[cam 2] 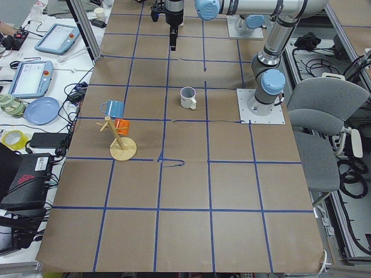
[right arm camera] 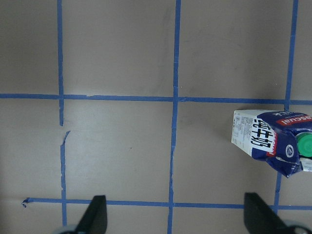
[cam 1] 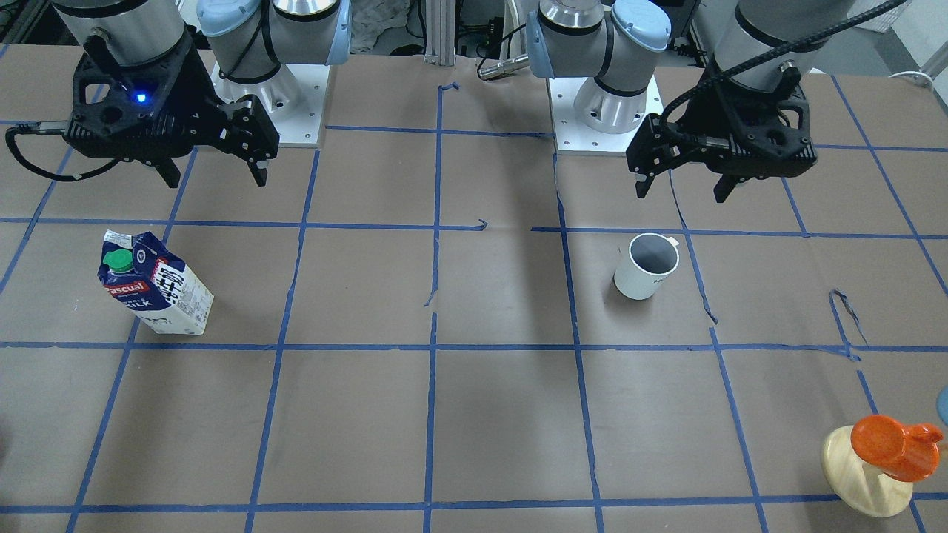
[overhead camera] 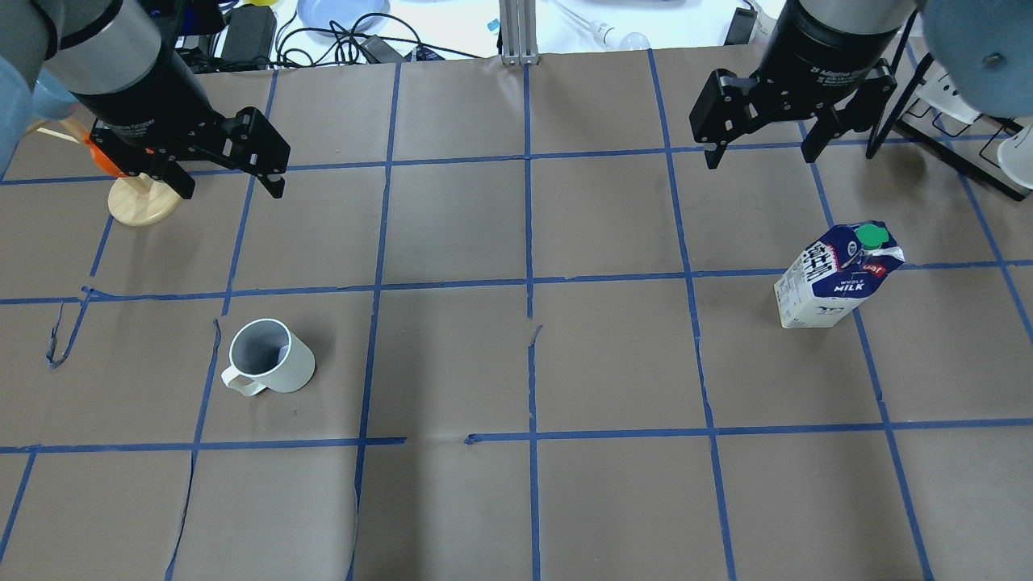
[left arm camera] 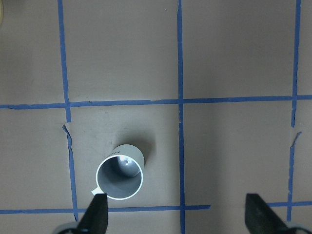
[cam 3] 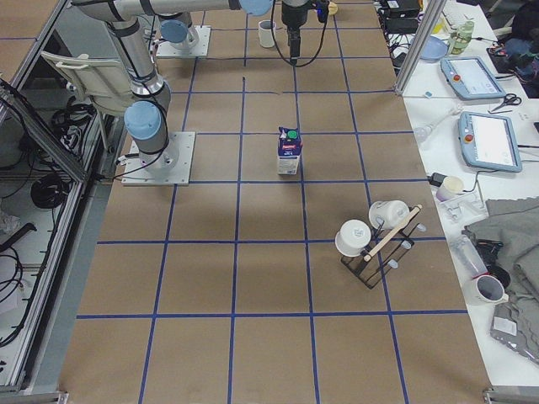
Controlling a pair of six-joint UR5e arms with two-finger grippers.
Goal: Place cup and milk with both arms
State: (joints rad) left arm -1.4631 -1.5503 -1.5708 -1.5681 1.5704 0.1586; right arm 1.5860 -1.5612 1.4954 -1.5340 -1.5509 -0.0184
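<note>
While left tool [overhead camera: 230, 190], right tool [overhead camera: 760, 158] gape wide, empty: one cup [overhead camera: 270, 367], one milk [overhead camera: 835, 278], upright.

In the right wrist view the milk [right arm camera: 265, 141] runs off the edge at 3 o'clock, its green cap [right arm camera: 304, 145] cut through. In the left wrist view the handle [left arm camera: 93, 191] of the cup [left arm camera: 120, 176] is mostly in view, just at a fingertip [left arm camera: 99, 217] of the left gripper [left arm camera: 178, 219] at 7 o'clock. From overhead, that gripper covers most of the orange cup [overhead camera: 97, 155] at 10 o'clock. The cup's lettering is too small to read. Side views show the far jaws too small to judge.
</note>
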